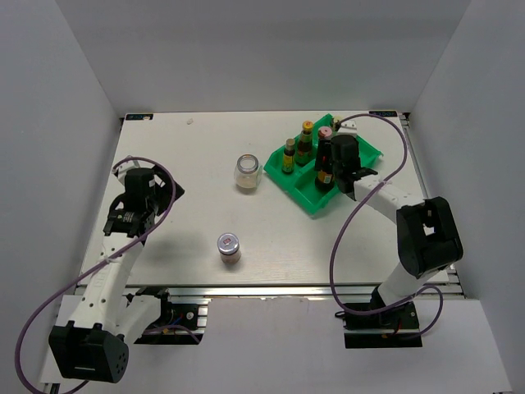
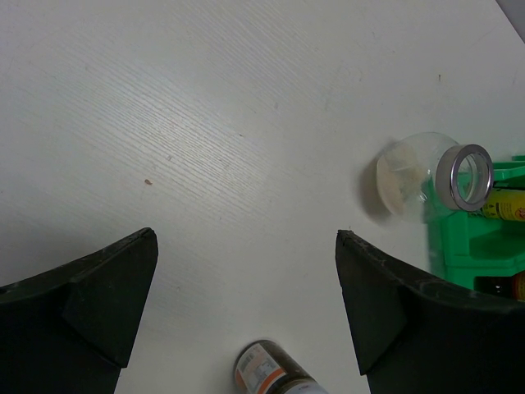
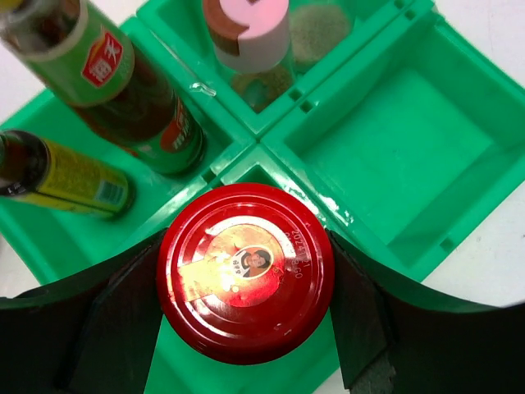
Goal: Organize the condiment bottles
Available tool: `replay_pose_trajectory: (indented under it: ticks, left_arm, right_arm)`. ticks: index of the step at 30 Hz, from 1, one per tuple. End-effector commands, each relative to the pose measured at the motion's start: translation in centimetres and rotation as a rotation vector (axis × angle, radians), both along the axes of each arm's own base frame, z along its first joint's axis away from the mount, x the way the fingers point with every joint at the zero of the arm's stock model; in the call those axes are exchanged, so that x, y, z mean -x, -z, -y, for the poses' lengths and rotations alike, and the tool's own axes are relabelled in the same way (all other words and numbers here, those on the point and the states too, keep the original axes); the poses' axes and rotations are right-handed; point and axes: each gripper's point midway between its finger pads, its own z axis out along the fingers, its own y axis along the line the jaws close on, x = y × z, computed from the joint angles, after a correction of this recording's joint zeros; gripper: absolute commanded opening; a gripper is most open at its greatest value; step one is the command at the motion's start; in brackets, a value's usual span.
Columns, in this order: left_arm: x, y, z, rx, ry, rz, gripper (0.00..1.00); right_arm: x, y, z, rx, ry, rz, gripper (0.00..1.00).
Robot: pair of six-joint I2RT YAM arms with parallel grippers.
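R arm reaches over the upper right of the top view. Right end effector point(image 3: 246, 246) is held wide around a red-lidded dark jar point(image 3: 246, 283), black fingers point(image 3: 98, 328) pressed to both sides of the lid. The jar stands upright over the near compartment of a green four-compartment plastic tray point(image 3: 410, 156); can't tell if its base touches the tray floor. In the tray's left compartment are two dark yellow-capped bottles point(image 1: 289, 158), 2nd bottle point(image 1: 306, 144) just beside the first, both upright. A pink-capped pale shaker point(image 3: 246, 33) sits in the far compartment, top centre of the R wrist view. Outside the tray, on the white bench point(image 1: 180, 164): a wider clear glass jar point(image 1: 247, 171) near the tray's left edge, centre of the top view, and a silver-lidded jar point(image 1: 229, 247) lower centre, well apart from the tray. L arm is at the left of the top view. Left end effector point(image 2: 246, 287) is spread wide, holding nothing, angled down at bare bench; the silver-lidded jar shows at the bottom edge of the L wrist view between the fingers.
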Motion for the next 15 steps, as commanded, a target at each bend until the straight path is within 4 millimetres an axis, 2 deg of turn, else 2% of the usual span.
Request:
replay_pose_trajectory:
  ticks: [1,3,4,6,7,15]
  left_arm:
    - [-0.4,0.0,0.3,0.013,0.004,0.015,0.98]
    - [-0.5,-0.1,0.5,0.025,0.009,0.023,0.98]
    - [-0.7,-0.2,0.5,0.028,0.009,0.031,0.98]
    - [-0.7,-0.1,0.6,0.032,0.010,0.031,0.98]
    - [-0.6,0.0,0.6,0.032,0.008,0.028,0.98]
    - [-0.3,0.2,0.9,0.028,0.035,0.008,0.98]
  right_arm:
    - [-3.1,-6.0,-0.4,-0.088,0.053,0.207,0.53]
    - [-2.9,-6.2,-0.5,-0.096,0.041,0.206,0.61]
    - [-2.9,-6.3,-0.6,-0.093,0.033,0.208,0.69]
    - [-2.6,-7.4,-0.7,-0.103,0.019,0.224,0.78]
    - [-2.4,-7.9,-0.8,-0.102,0.004,0.232,0.88]
    - [0.8,-13.1,-2.6,-0.159,-0.125,0.321,0.89]
